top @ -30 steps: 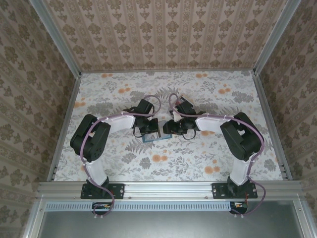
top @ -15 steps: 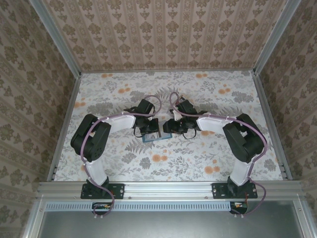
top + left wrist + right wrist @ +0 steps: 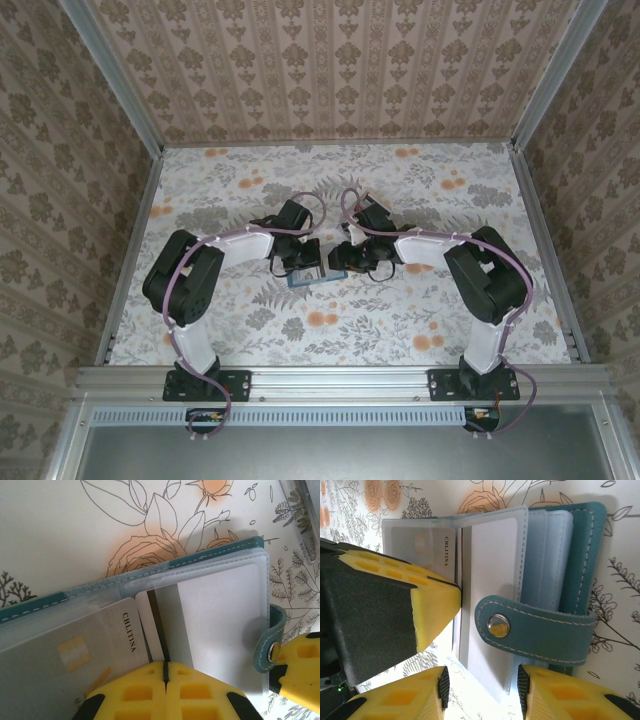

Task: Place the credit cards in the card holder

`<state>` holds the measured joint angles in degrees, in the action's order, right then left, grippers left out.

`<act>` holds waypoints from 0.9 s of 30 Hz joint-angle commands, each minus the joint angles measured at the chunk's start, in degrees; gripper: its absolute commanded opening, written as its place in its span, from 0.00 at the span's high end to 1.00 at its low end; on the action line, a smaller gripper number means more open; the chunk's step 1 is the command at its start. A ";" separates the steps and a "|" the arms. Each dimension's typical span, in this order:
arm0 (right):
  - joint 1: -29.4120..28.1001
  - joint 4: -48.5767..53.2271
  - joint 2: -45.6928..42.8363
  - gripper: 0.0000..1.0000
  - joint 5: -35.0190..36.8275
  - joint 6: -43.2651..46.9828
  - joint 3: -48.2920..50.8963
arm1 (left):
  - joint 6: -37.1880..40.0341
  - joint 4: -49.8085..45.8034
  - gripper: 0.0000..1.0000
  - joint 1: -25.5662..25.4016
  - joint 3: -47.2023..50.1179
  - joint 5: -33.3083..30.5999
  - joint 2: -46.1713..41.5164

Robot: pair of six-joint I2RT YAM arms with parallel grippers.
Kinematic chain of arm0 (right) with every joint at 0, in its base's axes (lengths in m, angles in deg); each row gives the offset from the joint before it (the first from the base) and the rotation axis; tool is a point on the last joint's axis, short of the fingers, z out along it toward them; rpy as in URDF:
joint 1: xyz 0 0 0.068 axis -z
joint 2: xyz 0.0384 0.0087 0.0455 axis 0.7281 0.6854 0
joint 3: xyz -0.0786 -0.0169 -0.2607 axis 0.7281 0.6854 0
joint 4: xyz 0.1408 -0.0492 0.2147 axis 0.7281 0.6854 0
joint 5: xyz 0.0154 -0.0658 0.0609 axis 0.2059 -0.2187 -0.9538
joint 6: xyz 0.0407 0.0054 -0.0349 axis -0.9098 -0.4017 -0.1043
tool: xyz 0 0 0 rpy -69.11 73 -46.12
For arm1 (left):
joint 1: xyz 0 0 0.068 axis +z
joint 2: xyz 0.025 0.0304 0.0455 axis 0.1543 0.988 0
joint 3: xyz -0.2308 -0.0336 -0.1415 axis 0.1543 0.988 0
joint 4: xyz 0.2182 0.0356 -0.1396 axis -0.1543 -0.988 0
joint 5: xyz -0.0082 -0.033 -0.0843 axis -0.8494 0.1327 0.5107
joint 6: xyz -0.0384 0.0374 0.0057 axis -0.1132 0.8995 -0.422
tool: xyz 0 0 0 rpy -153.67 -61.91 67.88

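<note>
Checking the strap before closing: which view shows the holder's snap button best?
Right wrist: the snap button faces the camera, near the free end of the teal strap. Left wrist shows it small at the right edge; top external: too small to tell.

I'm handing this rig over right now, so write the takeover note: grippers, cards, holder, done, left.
Left gripper: shut on the white card, most of it already under a clear sleeve of the card holder.
Right gripper: open, fingers either side of the sleeve page's near edge, beside the snap strap.
Holder lies open on the table, mid-workspace.
Done: the CHLITINA card sits in the neighbouring sleeve.
Left: push the white card home, release, load any remaining cards.
</note>
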<state>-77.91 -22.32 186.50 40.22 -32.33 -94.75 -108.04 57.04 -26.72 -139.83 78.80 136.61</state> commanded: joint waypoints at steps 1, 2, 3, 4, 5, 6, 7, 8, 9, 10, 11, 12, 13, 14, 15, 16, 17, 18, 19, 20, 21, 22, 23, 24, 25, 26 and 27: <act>-0.37 -3.18 0.68 0.57 -3.30 -1.73 -0.69 | 0.31 -2.64 1.00 -0.44 0.01 -0.88 2.08; -0.46 -3.87 0.68 0.57 -3.94 -2.17 -0.74 | 0.26 -2.67 1.00 -0.44 -0.04 -0.87 2.06; -0.47 -4.82 0.62 0.57 -4.75 -2.83 -0.82 | 0.26 -2.48 1.00 -0.44 -0.03 -0.93 1.93; -0.55 -5.79 0.62 0.57 -5.41 -3.50 -0.85 | 0.16 -2.22 1.00 -0.52 0.02 -0.97 1.70; -0.65 -6.72 0.57 0.57 -6.18 -4.26 -1.00 | 0.08 -1.79 1.00 -0.52 0.21 -1.01 1.27; -0.77 -7.22 0.61 0.57 -7.06 -4.61 -1.37 | 0.07 -1.38 1.00 -0.53 0.40 -1.04 0.76; -0.88 -7.46 0.70 0.57 -7.48 -4.89 -1.71 | 0.07 -1.21 0.98 -0.53 0.45 -1.19 0.15; -1.05 -7.39 0.86 0.57 -7.76 -4.95 -2.13 | -0.01 -0.77 0.94 -0.53 0.64 -1.45 -0.55; -1.16 -7.27 0.89 0.57 -7.92 -4.95 -2.43 | -0.05 -0.34 0.89 -0.53 0.93 -1.63 -1.40; -1.25 -7.18 0.96 0.57 -8.03 -4.96 -2.66 | -0.18 -0.01 0.84 -0.53 1.18 -1.95 -2.26; -1.34 -7.17 1.05 0.57 -8.23 -4.96 -2.91 | -0.28 0.27 0.80 -0.53 1.46 -2.31 -3.31; -1.44 -7.18 1.29 0.57 -8.33 -4.96 -3.07 | -0.44 0.15 0.76 -0.45 1.78 -2.95 -4.19; -1.51 -7.31 1.50 0.57 -8.55 -4.95 -3.28 | -0.71 -0.40 0.72 -0.40 1.90 -3.62 -5.00; -1.60 -7.46 1.86 0.57 -8.82 -5.03 -3.37 | -1.03 -0.80 0.69 -0.31 2.04 -4.31 -5.83; -1.76 -7.76 2.07 0.57 -9.16 -5.25 -3.48 | -1.14 -1.16 0.67 -0.19 2.21 -4.72 -6.48; -1.93 -8.21 2.35 0.57 -9.37 -5.48 -3.67 | -1.37 -1.50 0.66 -0.01 2.51 -5.07 -7.15; -2.17 -8.48 2.67 0.57 -9.47 -5.72 -3.79 | -1.72 -1.46 0.66 0.17 2.86 -5.32 -7.91; -2.52 -8.65 2.84 0.57 -9.55 -5.74 -4.12 | -2.11 -0.92 0.65 0.41 3.52 -5.23 -8.65; -2.73 -8.94 3.03 0.57 -9.66 -5.82 -4.38 | -2.47 -0.44 0.65 0.64 4.19 -5.20 -9.18; -2.94 -9.27 3.43 0.57 -9.79 -5.90 -4.71 | -2.98 0.49 0.65 0.86 5.03 -4.89 -9.80; -3.09 -9.71 3.93 0.57 -10.04 -6.22 -5.08 | -3.50 1.10 0.65 1.16 5.73 -4.55 -10.21; -3.23 -10.40 4.50 0.57 -10.65 -6.72 -5.46 | -3.96 1.62 0.65 1.43 6.22 -4.26 -10.50; -3.43 -11.45 5.32 0.57 -11.36 -7.42 -5.95 | -4.45 2.15 0.65 1.70 6.86 -4.09 -11.17; -3.60 -12.12 5.91 0.57 -11.89 -7.86 -6.37 | -4.80 2.66 0.65 1.99 7.62 -4.20 -11.99; -3.91 -12.47 6.46 0.57 -12.13 -8.17 -6.89 | -5.23 3.18 0.65 2.25 8.23 -4.13 -12.81; -4.18 -12.68 6.94 0.57 -12.39 -8.46 -7.53 | -5.72 3.63 0.65 2.65 9.12 -4.57 -14.16; -4.65 -12.62 7.44 0.57 -12.49 -8.47 -8.36 | -6.17 3.89 0.65 3.08 9.99 -5.18 -15.75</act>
<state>-80.97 -31.50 191.55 29.00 -38.99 -100.17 -111.60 57.48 -23.61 -131.05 71.55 125.73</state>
